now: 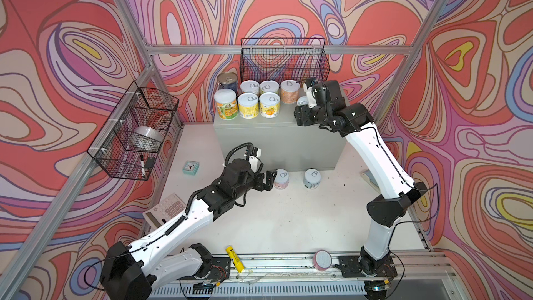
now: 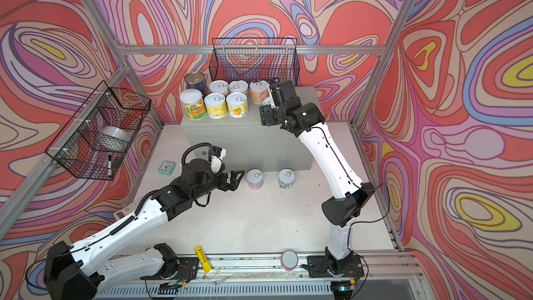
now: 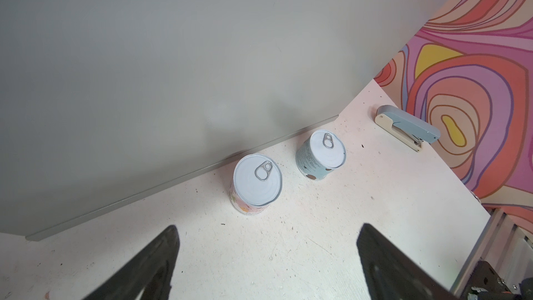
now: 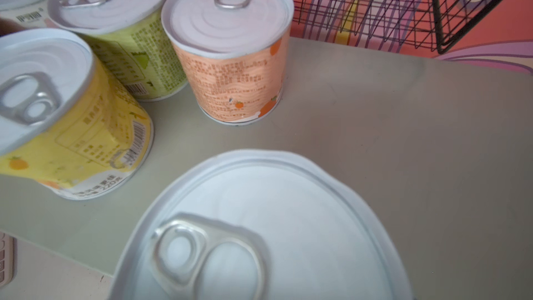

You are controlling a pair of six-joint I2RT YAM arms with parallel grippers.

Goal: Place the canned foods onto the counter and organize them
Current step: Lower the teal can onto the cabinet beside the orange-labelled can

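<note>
Canned foods (image 1: 247,105), short cylindrical tins mostly with white pull-tab lids, are shown in both top views. Seven are clustered in two rows at the left end of the counter (image 1: 277,142), a large light-grey metal box. An eighth can (image 1: 302,100) just right of them is mostly hidden by the right gripper (image 1: 301,107). Its fingers are masked, so a hold cannot be told. On the white table before the counter, a pink-labelled can (image 1: 281,178) and a blue-labelled can (image 1: 313,178) stand apart. The left gripper (image 1: 270,180) is spread wide near the pink-labelled can, with nothing held.

From the left wrist, both of these cans are seen upright close to the counter's foot. Only two black fingertips (image 3: 161,255) are in frame, well apart.

From the right wrist, the eighth can (image 4: 274,240) appears as a blurred white lid cut off below, and no fingers are visible. Beyond it stands an orange-labelled can (image 4: 230,76), and yellow and green tins are cropped at the edge.
</note>
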